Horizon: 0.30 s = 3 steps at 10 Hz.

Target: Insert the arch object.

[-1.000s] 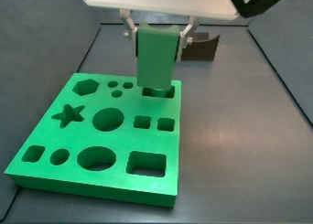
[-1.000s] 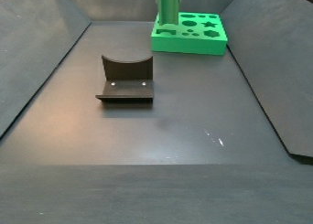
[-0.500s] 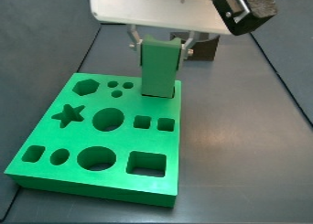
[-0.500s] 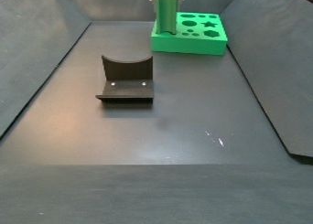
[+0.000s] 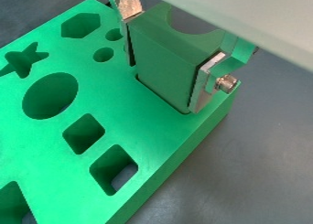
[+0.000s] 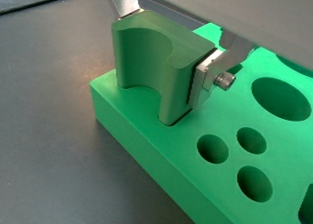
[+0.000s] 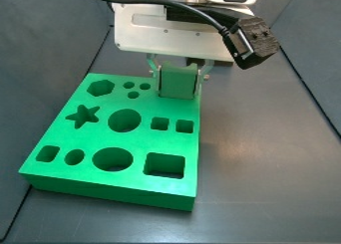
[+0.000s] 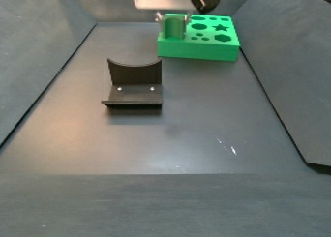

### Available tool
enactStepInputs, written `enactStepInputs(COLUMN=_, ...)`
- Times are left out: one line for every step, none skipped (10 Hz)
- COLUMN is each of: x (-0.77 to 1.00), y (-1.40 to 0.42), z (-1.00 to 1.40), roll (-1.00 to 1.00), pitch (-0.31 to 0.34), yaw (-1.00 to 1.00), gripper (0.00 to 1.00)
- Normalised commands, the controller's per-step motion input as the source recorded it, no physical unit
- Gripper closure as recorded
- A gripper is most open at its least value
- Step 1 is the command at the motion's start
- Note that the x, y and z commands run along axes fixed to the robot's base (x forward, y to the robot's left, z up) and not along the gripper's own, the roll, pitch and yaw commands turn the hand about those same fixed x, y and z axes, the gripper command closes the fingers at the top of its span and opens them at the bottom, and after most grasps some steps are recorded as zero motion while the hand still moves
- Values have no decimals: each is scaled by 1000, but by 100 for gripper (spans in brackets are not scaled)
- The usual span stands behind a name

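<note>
The green arch piece (image 5: 166,77) stands upright with its lower end sunk in a slot at a corner of the green hole board (image 5: 159,168). My gripper (image 5: 167,45) is shut on it, one silver finger (image 5: 206,80) on each flat side. It shows the same way in a wrist view, arch (image 6: 153,72), gripper (image 6: 163,45), board (image 6: 134,136). In a side view the gripper (image 7: 174,69) sits low over the board (image 7: 140,143), with only a short part of the arch (image 7: 174,84) showing. In a side view from far off, the arch (image 8: 172,26) and the gripper (image 8: 172,16) are at the board's (image 8: 207,49) corner.
The board has several open holes: a star (image 7: 83,115), circles and squares. The dark fixture (image 8: 132,84) stands on the grey floor, apart from the board. Dark walls slope up on both sides of the floor.
My gripper has come down with the arch piece. The arch stood tall above the board before and now sits much deeper in its slot.
</note>
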Motion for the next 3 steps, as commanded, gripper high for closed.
enactStepInputs(x=300, y=369, z=-346, roll=0, pitch=39, yaw=263, gripper=100)
enactStepInputs(x=0, y=0, z=0, roll=-9, pitch=-3, yaw=0, gripper=100)
enactStepInputs(x=0, y=0, z=0, roll=0, pitch=0, yaw=0, gripper=100)
